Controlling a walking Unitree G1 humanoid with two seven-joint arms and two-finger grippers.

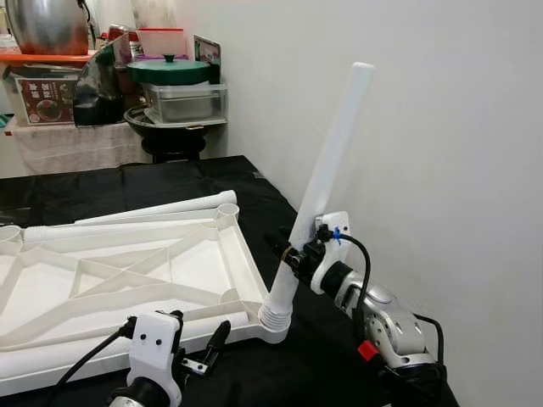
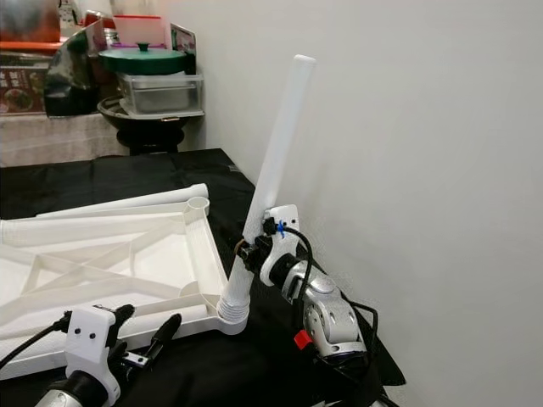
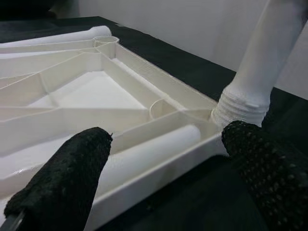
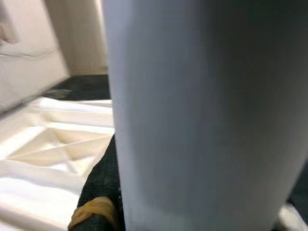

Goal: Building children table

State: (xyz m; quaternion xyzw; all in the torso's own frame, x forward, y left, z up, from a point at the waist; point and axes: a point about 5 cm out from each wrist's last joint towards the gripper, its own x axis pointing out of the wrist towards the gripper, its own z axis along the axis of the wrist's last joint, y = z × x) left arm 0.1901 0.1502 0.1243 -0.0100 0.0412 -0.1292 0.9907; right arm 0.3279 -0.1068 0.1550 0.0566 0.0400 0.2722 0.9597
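On the black surface, the white tabletop lies upside down, ribs facing up. The left gripper hovers at its near edge, jaws apart. At the tabletop's near right corner a white leg stands tilted in its socket, the right gripper clamped on its lower part

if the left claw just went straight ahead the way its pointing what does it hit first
Most likely the near edge of the upside-down white plastic tabletop, which lies between the open left claw fingers, close to the corner where the white tube leg screws in. Depth is hard to judge.
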